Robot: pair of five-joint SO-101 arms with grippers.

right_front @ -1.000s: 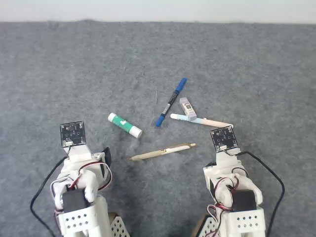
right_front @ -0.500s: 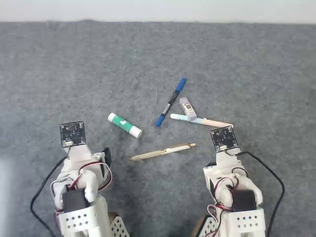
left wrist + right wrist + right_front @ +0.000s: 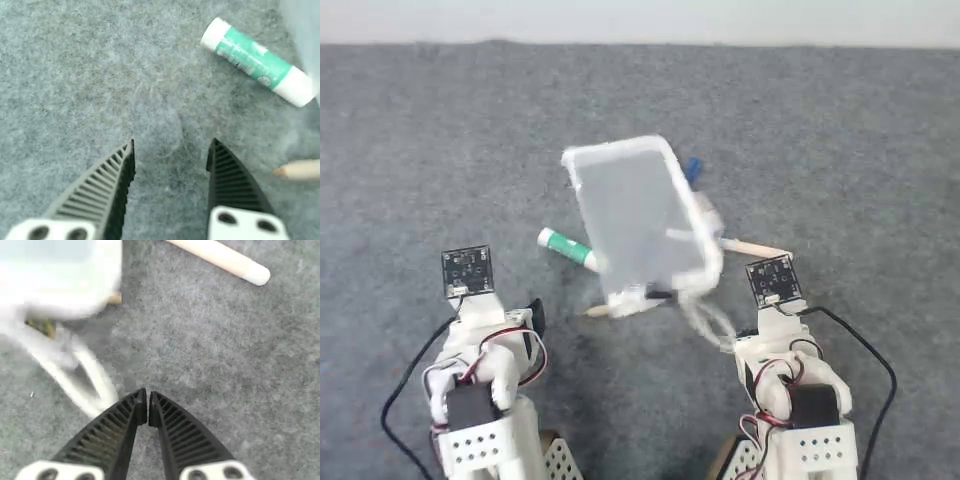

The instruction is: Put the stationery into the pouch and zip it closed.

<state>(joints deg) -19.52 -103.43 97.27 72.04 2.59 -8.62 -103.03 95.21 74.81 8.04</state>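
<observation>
A translucent white pouch [image 3: 635, 220] sits at the centre of the grey mat [image 3: 840, 130], spread over the stationery it is meant to hold; whether it rests flat on the items or is clear of them cannot be told, nor whether its zip is open. Its strap [image 3: 708, 318] trails from the pouch's 5 o'clock corner toward the right arm. A green-and-white glue stick [image 3: 563, 247] pokes out at the pouch's 9 o'clock, the cap end of a blue marker [image 3: 692, 168] at 1 o'clock, a peach pen [image 3: 757, 247] at 4 o'clock and the tip of a wooden pencil [image 3: 592, 313] at 7 o'clock. The left gripper [image 3: 172, 150] hangs over bare mat with its jaws part open and nothing between them, the glue stick near its 1 o'clock. The right gripper [image 3: 147, 399] is pinched closed and empty, the strap just beside its tips. The likely trouble from here is the pouch itself: with most items buried beneath it, any reach for a pen would probably drag the soft bag along, roll the glue stick away or scatter the pens. The loose strap could also snag on the right gripper's jaws as they open, tugging the pouch off line.
</observation>
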